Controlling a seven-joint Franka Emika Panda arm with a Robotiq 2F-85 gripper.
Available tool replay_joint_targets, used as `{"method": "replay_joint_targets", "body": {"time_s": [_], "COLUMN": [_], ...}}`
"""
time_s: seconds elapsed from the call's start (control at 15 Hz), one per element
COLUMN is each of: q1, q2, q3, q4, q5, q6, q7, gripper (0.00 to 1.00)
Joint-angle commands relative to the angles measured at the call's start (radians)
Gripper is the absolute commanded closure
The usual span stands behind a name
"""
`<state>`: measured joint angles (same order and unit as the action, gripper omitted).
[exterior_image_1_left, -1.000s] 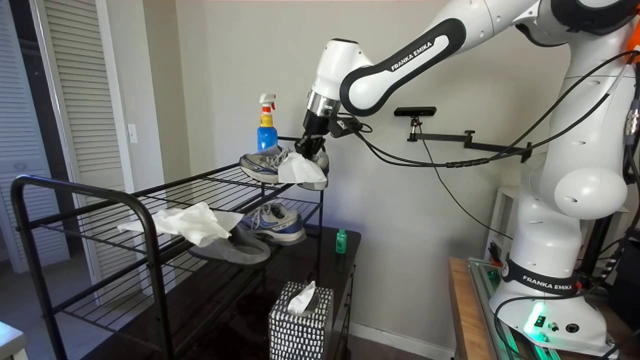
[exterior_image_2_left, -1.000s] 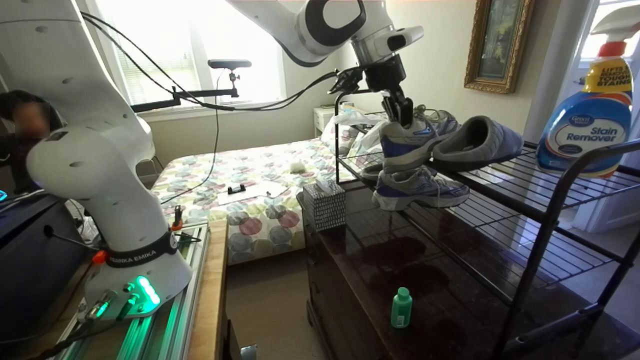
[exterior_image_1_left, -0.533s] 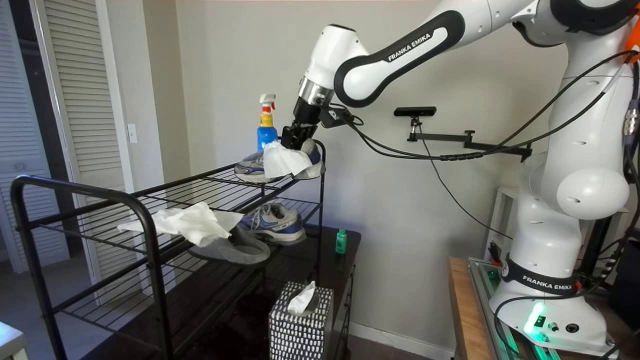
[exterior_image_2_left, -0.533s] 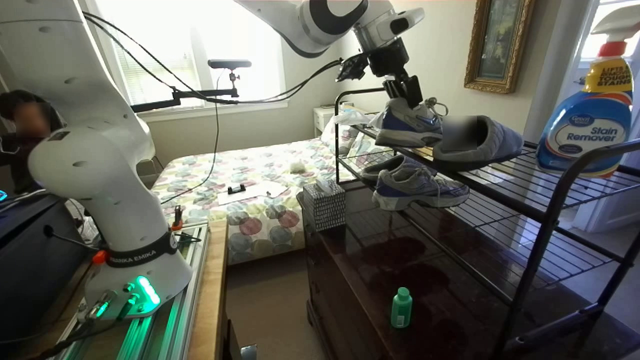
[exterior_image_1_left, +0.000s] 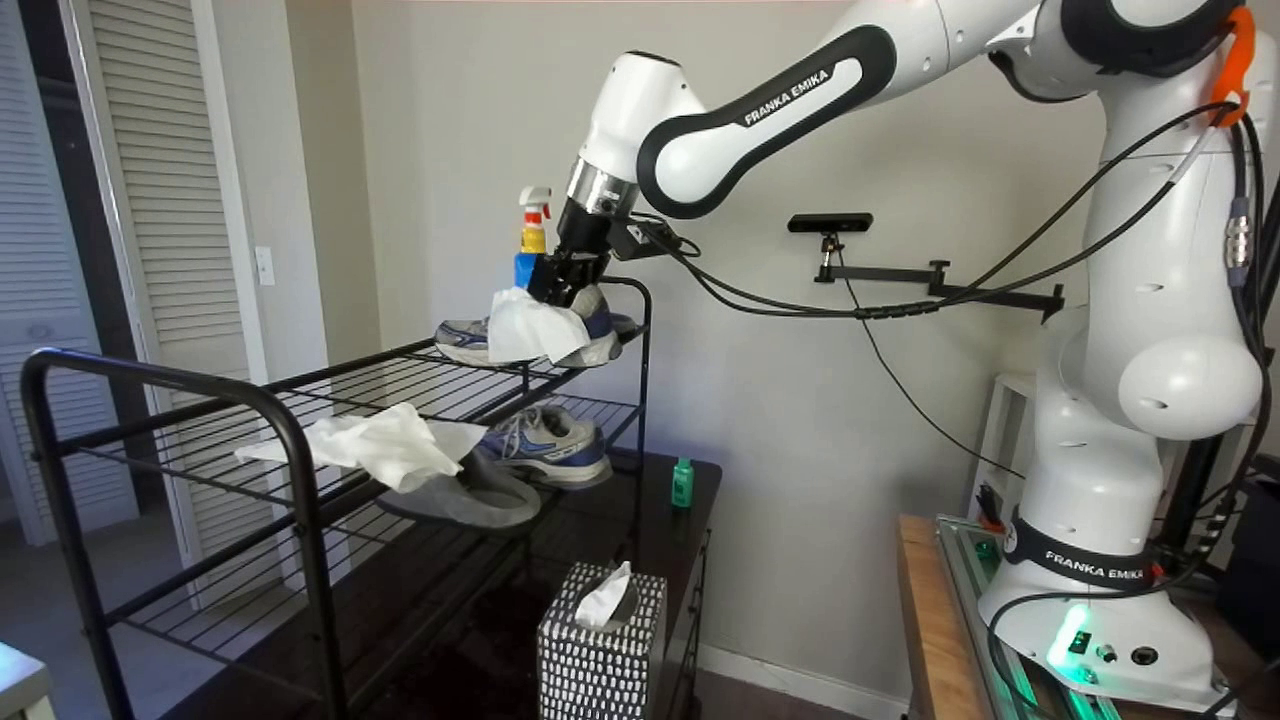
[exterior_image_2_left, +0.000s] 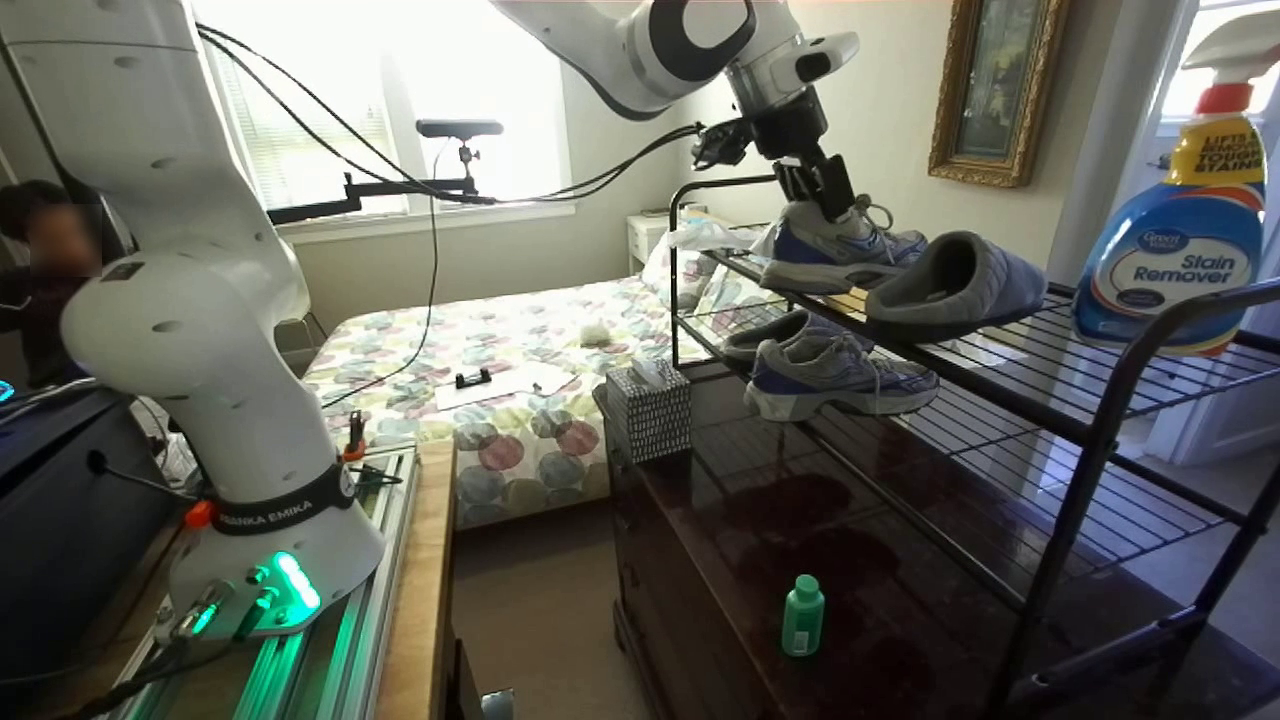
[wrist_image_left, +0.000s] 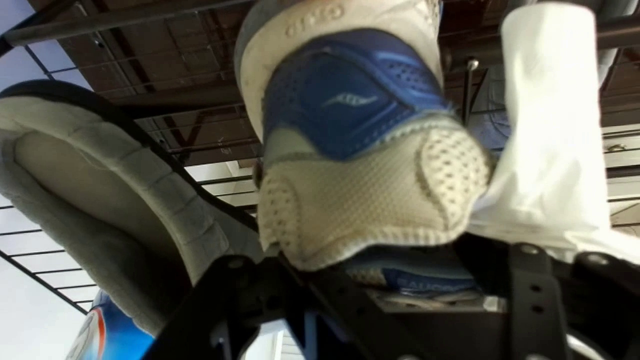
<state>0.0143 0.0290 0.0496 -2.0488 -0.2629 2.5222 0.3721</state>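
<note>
While the black gripper (exterior_image_2_left: 815, 198) straddles the heel of a grey-and-blue running shoe (exterior_image_2_left: 815, 250), its fingers stand spread, one to each side of the heel in the wrist view; whether either pad touches the shoe, I cannot tell. The shoe is roughly upright at the upper tier of a black wire rack (exterior_image_1_left: 316, 570), toe pointing inward, heel apparently jutting past the shelf edge, so poor support underneath could let it tip backward and drop. A white tissue (exterior_image_1_left: 535, 330) drapes down its side, right next to the fingers. If a finger snags that paper or the shoe's collar, an upward pull could drag both along. A grey slipper (exterior_image_2_left: 1000, 285) lies just beside the shoe; a sideways bump could shove it, and perhaps the blue bottle of stain remover (exterior_image_2_left: 1170, 240) farther along, out of place. On the lower tier, a second running shoe (exterior_image_2_left: 845, 380) lies below; anything falling could strike it or the dark dresser (exterior_image_2_left: 760, 510) underneath.
</note>
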Motion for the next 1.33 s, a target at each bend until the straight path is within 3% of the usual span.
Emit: {"method": "replay_joint_targets", "body": {"time_s": [0.0, 0.33, 0.47, 0.67, 0.8, 0.87, 1.07, 1.13, 1.2, 1.27], "q1": [0.012, 0.012, 0.011, 0.009, 0.008, 0.006, -0.007, -0.005, -0.008, -0.008], "q2": [0.027, 0.016, 0.012, -0.006, -0.029, -0.047, -0.127, -0.064, -0.078, -0.08], "q3": [-0.01, -0.013, -0.015, -0.02, -0.024, -0.024, -0.029, -0.023, -0.022, -0.021], "q4": [0.058, 0.082, 0.091, 0.105, 0.114, 0.11, 0.034, 0.101, 0.096, 0.096], "q5": [0.014, 0.018, 0.022, 0.017, 0.005, 0.005, -0.02, 0.001, 0.001, 0.001], "q6": [-0.012, -0.035, -0.032, -0.038, -0.054, -0.046, 0.026, -0.013, -0.013, -0.014], "q7": [0.01, 0.011, 0.011, 0.019, 0.03, 0.035, 0.027, 0.015, 0.014, 0.014], "gripper": [0.6, 0.94, 0.56, 0.48, 0.35, 0.23, 0.02, 0.01, 0.13, 0.07]}}
